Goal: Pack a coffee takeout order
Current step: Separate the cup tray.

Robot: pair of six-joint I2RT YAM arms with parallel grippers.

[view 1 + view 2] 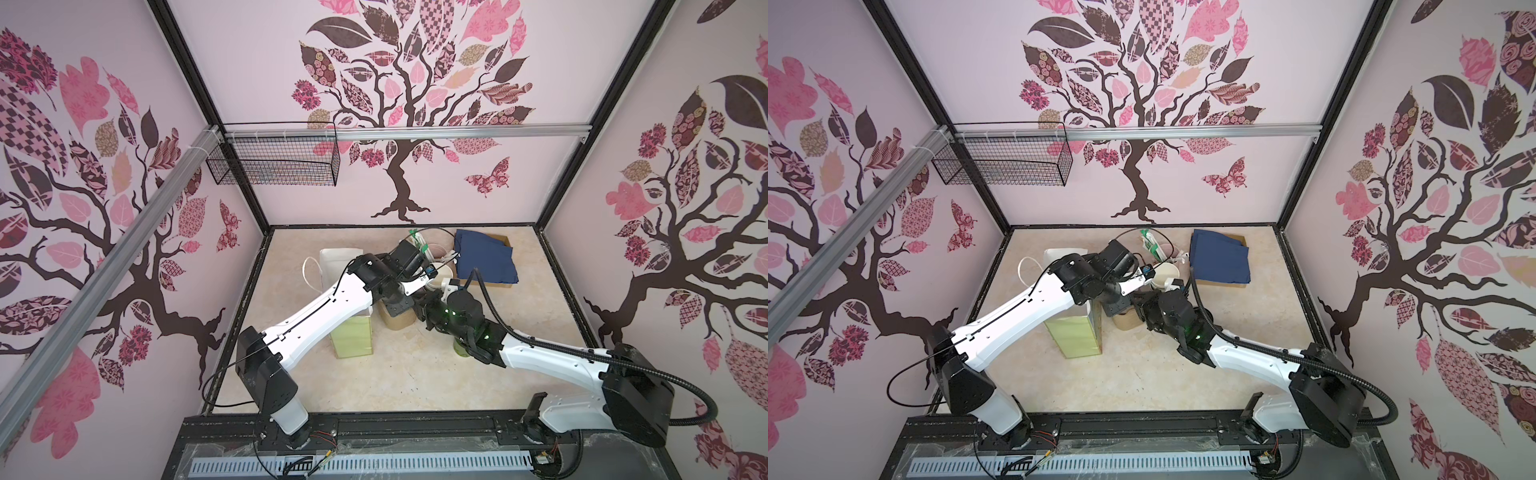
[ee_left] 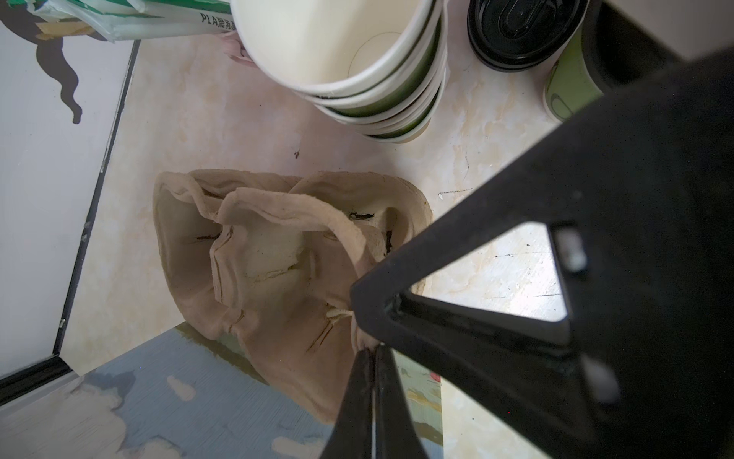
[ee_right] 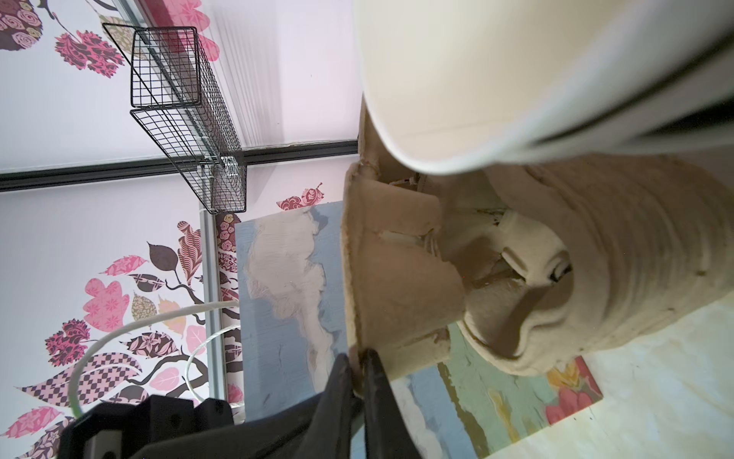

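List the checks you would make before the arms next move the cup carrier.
1. Left gripper shut on carrier rim: ok.
2. Right gripper shut on carrier rim: ok.
3. Carrier pockets empty: ok.
4. Carrier clear of bag: not ok, it overlaps the bag.
5. Cup closed and upright: ok.
6. Napkin packed: not ok, lies on box.

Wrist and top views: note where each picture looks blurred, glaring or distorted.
Right wrist view: the cup stack, close to the lens, is blurred; the pulp carrier is sharper. Left wrist view: the table glares bright through the dark right gripper. In both top views the walls splay outward, wide-angle distortion.
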